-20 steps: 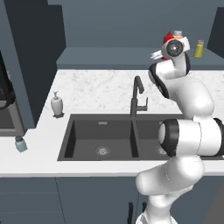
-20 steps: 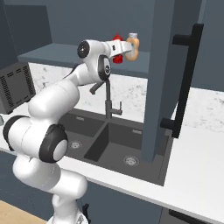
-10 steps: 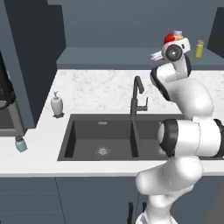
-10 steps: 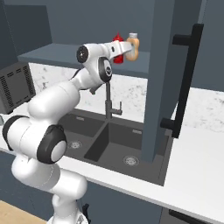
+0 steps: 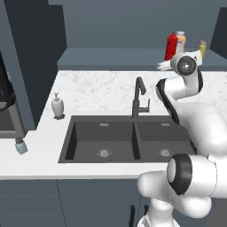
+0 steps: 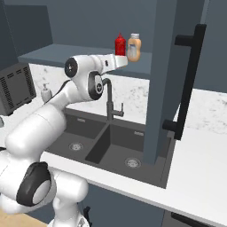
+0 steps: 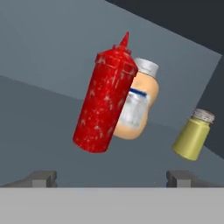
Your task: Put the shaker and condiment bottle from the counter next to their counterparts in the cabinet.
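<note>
The red condiment bottle (image 5: pixel 171 45) (image 6: pixel 119 44) (image 7: pixel 105 100) stands free on the cabinet (image 5: pixel 111 57) shelf, beside the peach-orange bottle (image 5: pixel 180 41) (image 6: pixel 134 48) (image 7: pixel 139 105). The yellow-olive shaker (image 5: pixel 202 48) (image 7: pixel 192 135) stands a little to their right. My gripper (image 5: pixel 165 65) (image 6: pixel 122 62) (image 7: pixel 111 178) hangs open just in front of the shelf edge, with nothing between its fingers and a gap to the red bottle. The pale blue-green shaker (image 5: pixel 20 146) sits on the counter (image 5: pixel 102 88) at the far left, near the front edge.
A double sink (image 5: pixel 119 137) with a dark faucet (image 5: pixel 138 95) lies below my arm. A white soap dispenser (image 5: pixel 57 106) stands left of the sink. The open cabinet door (image 6: pixel 173 66) with its black handle juts out at the right. A dark appliance (image 6: pixel 15 86) sits at the left.
My open hand has drawn back slightly from the shelf. The red bottle stays standing beside the peach-orange one.
</note>
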Motion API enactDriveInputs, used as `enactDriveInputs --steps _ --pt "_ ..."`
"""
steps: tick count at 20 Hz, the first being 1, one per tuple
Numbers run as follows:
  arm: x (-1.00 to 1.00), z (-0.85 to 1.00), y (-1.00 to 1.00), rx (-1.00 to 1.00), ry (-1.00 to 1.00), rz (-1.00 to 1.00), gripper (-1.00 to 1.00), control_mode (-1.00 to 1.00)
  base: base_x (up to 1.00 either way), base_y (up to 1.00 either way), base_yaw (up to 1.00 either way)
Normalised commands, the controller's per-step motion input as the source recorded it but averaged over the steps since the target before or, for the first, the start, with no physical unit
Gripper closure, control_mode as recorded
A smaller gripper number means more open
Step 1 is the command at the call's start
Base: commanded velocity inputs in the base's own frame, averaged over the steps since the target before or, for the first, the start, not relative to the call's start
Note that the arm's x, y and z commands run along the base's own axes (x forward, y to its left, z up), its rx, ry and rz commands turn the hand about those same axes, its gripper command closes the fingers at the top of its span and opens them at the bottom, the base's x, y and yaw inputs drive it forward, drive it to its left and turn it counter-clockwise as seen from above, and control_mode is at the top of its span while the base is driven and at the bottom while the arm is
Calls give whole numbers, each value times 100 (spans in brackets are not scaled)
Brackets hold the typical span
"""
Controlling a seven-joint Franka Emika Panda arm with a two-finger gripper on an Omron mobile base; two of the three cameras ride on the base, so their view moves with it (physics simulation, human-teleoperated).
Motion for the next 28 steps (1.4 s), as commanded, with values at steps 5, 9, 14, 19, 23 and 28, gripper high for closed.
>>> enactDriveInputs --steps 5,9,14,19,23,28 --pt "-93 -26 31 7 0 0 -100 -100 0 0 0" --pt "-92 -20 32 15 0 0 -100 -100 0 0 0" --pt "-88 -7 23 22 4 1 -100 -100 0 0 0" --pt "-65 -4 17 27 12 0 -100 -100 0 0 0" --pt "-15 0 0 42 27 1 -100 -100 0 0 0" --pt "-6 0 3 27 27 5 -100 -100 0 0 0"
